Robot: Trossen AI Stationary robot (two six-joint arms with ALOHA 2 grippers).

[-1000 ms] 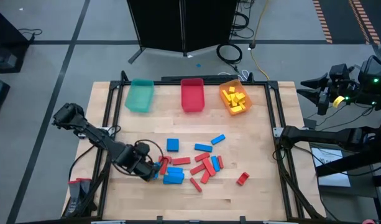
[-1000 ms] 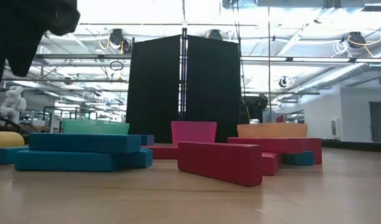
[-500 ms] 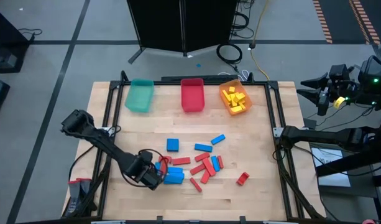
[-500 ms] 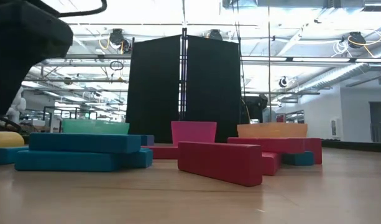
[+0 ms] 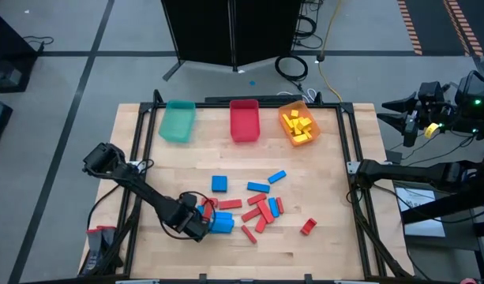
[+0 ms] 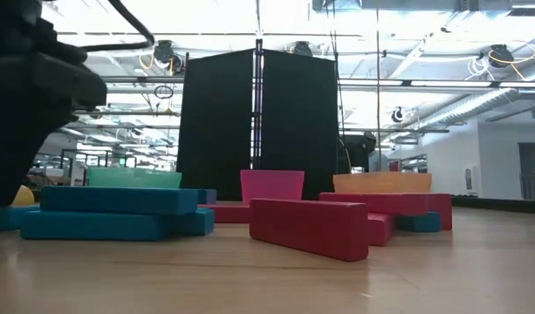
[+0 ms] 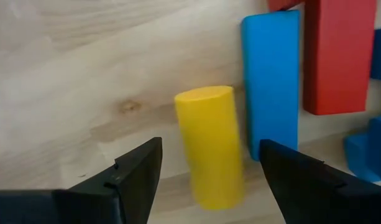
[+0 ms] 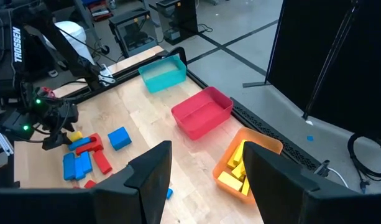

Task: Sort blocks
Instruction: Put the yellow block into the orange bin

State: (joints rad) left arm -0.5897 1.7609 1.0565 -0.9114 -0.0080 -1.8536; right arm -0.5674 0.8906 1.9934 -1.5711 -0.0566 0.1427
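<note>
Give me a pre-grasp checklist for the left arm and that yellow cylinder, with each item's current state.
1. Left gripper open: ok, its fingers stand apart on either side.
2. Yellow cylinder between the fingers: ok, it lies flat on the table, centred in the gap.
3. Fingers touching the cylinder: not yet, gaps show on both sides.
4. Clearance from neighbours: not ok, a blue block lies close alongside; one finger may nudge it.
5. Orange bin ready: ok, it already holds yellow pieces.
6. Right gripper out of the way: ok, off beyond the table's right edge.
</note>
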